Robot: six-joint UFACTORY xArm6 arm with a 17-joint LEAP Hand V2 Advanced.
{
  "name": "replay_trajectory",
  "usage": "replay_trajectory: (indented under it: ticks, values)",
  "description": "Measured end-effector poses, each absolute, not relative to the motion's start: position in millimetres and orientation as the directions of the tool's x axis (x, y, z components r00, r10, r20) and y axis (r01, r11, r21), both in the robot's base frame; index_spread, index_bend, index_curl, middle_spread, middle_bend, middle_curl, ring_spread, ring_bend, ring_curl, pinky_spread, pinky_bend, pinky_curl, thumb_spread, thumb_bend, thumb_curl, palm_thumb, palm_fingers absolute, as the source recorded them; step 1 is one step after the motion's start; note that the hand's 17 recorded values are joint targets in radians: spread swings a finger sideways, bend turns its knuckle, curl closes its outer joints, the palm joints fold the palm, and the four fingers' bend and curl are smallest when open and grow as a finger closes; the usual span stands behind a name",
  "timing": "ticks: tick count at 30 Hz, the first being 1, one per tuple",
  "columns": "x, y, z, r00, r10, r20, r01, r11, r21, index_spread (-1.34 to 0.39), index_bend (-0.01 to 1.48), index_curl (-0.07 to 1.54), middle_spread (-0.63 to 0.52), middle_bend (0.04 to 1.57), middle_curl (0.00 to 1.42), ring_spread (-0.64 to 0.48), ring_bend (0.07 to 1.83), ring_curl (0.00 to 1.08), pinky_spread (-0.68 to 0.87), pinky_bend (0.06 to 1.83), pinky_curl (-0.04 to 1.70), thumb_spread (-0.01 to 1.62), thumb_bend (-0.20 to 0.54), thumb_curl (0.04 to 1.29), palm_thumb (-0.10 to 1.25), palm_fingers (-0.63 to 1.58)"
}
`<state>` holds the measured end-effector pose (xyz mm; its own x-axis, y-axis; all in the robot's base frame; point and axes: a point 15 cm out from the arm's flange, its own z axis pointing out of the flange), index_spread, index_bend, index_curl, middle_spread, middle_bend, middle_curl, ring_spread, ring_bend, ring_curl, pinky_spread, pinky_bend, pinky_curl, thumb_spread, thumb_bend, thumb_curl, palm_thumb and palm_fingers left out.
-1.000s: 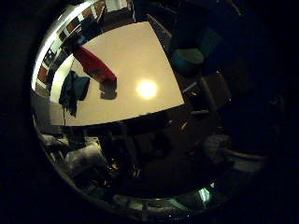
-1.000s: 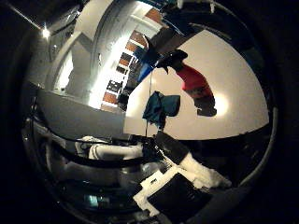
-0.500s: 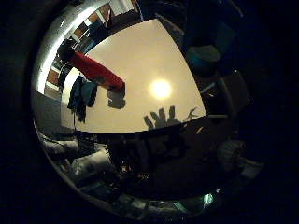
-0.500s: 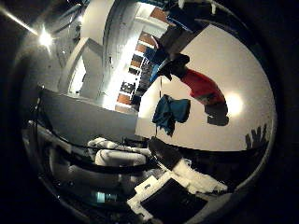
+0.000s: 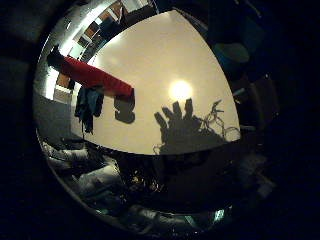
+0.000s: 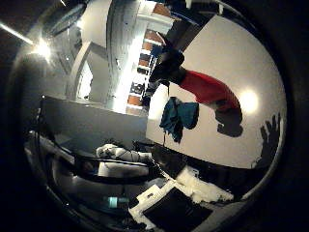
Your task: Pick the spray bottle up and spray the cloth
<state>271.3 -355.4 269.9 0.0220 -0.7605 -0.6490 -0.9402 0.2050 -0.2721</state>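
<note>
A red spray bottle [image 5: 98, 77] with a black head [image 5: 55, 57] is on the pale table [image 5: 170, 45], close to a teal cloth [image 5: 88, 103] that lies at the table's edge. I cannot tell whether the bottle stands or lies. The right thumb side palm view shows the same bottle [image 6: 208, 89] and cloth [image 6: 179, 114]. My hand is above the table, away from the bottle. Its shadow [image 5: 185, 122] falls on the table beside a bright light reflection [image 5: 180, 90]. White and black parts of the hand's body [image 6: 169, 198] show at that view's edge.
Cluttered floor and equipment [image 5: 110, 180] lie beyond the table's near edge. Lit shelves and room fittings [image 6: 135, 82] stand beyond the bottle's side of the table. Dark furniture [image 5: 240, 60] sits off the far side.
Both views have shifted and the table, bottle and cloth fill more of them: the camera has come closer. The hand's shadow has appeared on the table and grown.
</note>
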Motion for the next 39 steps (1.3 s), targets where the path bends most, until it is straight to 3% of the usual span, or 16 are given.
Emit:
replay_trajectory:
  ticks: [23,39]
  values:
    - [320.9,-320.0,223.2,0.064,-0.681,-0.730,-0.969,0.133,-0.209,-0.15,0.15,0.26,0.19,0.27,0.35,0.22,0.37,0.26,0.36,0.31,0.31,0.98,-0.028,0.31,0.53,0.12]
    - [355.6,-285.0,228.6,0.113,-0.618,-0.778,-0.961,0.130,-0.243,-0.12,0.16,0.28,0.12,0.29,0.36,0.19,0.41,0.26,0.34,0.28,0.31,0.96,-0.030,0.30,0.53,0.26]
